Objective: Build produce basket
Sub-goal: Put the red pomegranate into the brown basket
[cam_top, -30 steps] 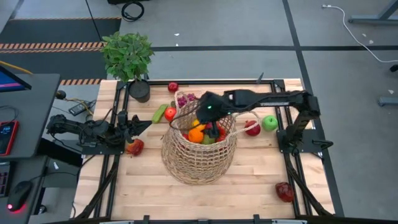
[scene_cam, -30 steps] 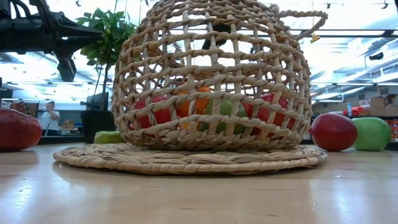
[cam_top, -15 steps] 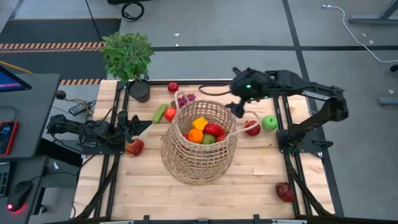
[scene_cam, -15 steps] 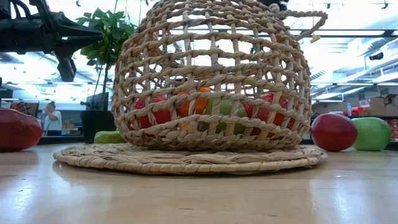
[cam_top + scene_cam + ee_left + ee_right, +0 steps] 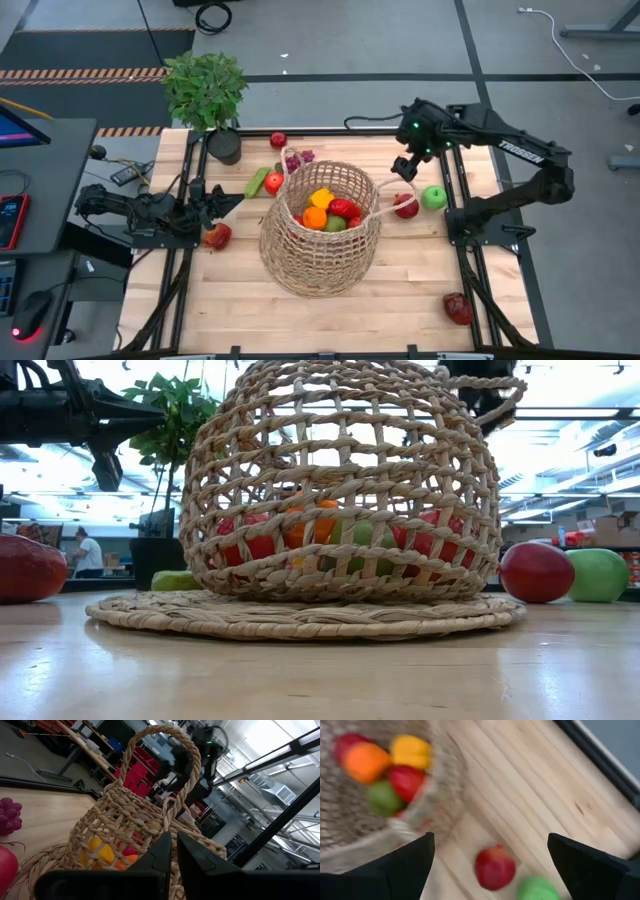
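**Two claws apart, basket partly filled**

Nearest the front edge of the counter (image 5: 400,300), a dark red fruit (image 5: 457,308) lies alone at the right corner. Further in, the basket (image 5: 322,240) stands on the middle of the counter, its woven wall rising from a flat round base; in the low view its open weave (image 5: 340,480) shows red, orange and green pieces resting at the bottom. From above, a yellow pepper (image 5: 322,198), an orange (image 5: 315,217), a red piece (image 5: 342,209) and a green piece (image 5: 334,224) lie together inside it.

Left of the basket, the left claw (image 5: 222,203) is held high over the counter with its fingers pressed together, holding nothing, and a red fruit (image 5: 217,236) sits just beside it. Right of the basket, a red apple (image 5: 405,206) and a green apple (image 5: 433,197) lie side by side, touching or nearly so.

Above them hangs the right claw (image 5: 405,167), spread wide and empty; its wrist view looks down on the red apple (image 5: 494,867) between its fingers (image 5: 405,862).

Behind the basket lie a green cucumber (image 5: 257,182), a red tomato-like fruit (image 5: 273,182), purple grapes (image 5: 298,158) and a small red fruit (image 5: 278,140). A potted plant (image 5: 207,95) stands at the far left corner.
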`<state>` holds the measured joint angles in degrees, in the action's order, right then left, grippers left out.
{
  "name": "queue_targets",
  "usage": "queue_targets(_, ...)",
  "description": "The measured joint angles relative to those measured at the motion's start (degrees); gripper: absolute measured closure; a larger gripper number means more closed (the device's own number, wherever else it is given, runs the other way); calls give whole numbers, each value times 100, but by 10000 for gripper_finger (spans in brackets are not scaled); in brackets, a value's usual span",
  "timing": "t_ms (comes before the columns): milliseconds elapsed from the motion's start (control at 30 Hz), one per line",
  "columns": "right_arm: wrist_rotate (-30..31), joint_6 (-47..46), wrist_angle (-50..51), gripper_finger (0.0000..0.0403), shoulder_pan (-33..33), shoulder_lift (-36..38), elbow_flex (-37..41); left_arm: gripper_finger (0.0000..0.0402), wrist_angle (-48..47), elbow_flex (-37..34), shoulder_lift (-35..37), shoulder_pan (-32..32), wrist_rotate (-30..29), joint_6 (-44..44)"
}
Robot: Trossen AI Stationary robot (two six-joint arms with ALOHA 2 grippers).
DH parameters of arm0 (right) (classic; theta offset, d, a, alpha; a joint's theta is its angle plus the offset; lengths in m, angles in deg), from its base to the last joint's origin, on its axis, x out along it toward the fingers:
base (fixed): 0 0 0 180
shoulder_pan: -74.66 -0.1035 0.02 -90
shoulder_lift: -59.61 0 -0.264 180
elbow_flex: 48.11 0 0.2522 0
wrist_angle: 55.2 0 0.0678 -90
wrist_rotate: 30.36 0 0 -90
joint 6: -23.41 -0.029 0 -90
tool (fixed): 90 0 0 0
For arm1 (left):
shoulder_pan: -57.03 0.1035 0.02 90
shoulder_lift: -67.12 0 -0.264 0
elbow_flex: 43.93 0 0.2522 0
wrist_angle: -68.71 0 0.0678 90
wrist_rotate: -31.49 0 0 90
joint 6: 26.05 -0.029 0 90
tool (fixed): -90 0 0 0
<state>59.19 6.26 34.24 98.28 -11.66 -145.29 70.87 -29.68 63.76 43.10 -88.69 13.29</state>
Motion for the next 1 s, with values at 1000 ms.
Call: queue_targets(1000, -1264, 2060, -507, 35, 714, 99, 2963, 366, 0, -1, 1, 0, 1, 0)
